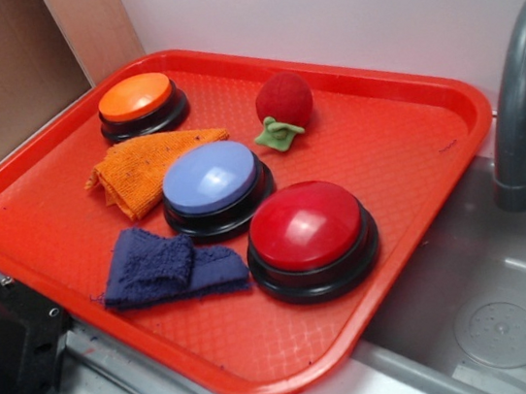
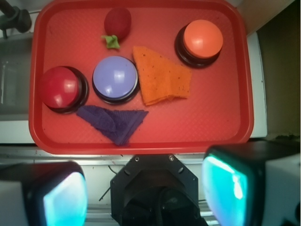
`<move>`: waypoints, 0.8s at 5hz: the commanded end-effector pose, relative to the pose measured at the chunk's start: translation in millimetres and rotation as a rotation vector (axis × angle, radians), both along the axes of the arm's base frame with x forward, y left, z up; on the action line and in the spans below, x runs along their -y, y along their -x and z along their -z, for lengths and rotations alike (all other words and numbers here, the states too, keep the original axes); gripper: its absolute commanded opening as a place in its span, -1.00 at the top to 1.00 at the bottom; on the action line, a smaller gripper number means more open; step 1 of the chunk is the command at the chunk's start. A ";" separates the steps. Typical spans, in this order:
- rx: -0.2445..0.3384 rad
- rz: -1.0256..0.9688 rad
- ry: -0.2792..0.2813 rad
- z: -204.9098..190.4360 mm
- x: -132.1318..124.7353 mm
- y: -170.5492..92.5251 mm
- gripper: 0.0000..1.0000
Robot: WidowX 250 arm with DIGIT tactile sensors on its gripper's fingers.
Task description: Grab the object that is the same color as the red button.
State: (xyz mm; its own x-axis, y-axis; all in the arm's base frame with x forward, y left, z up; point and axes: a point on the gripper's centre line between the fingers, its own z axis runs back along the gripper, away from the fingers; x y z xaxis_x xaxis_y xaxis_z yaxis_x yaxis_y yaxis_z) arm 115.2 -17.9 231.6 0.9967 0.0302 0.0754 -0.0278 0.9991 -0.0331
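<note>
The object, a small fuzzy red plush strawberry (image 1: 284, 99) with a green leaf top, lies on its side at the far part of the red tray (image 1: 402, 138); the wrist view has the strawberry (image 2: 117, 21) near the top edge. The red button (image 1: 306, 227), a glossy dome on a black base, stands near the tray's front; in the wrist view the red button (image 2: 61, 88) is at the left. My gripper (image 2: 146, 193) hangs high above the robot's base, off the tray's near rim (image 2: 221, 117). It is open, with nothing between its fingers (image 2: 225, 188).
A blue-lilac button (image 1: 211, 178), an orange button (image 1: 136, 98), an orange cloth (image 1: 146, 166) and a dark blue cloth (image 1: 160, 267) share the tray. A grey faucet (image 1: 519, 102) and a sink basin (image 1: 493, 302) lie to the right. The black robot base (image 1: 9, 340) sits front left.
</note>
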 end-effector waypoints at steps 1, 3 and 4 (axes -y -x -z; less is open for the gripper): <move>0.079 -0.031 0.018 20.0 0.1 -54.8 -1.00; 0.104 -0.220 0.075 67.0 6.8 -121.2 -1.00; 0.128 -0.286 0.036 94.0 14.8 -150.2 -1.00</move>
State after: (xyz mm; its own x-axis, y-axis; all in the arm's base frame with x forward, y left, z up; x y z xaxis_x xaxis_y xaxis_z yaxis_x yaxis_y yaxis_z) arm 259.1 -30.3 122.5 0.9320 0.3339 0.1410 -0.3276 0.9425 -0.0664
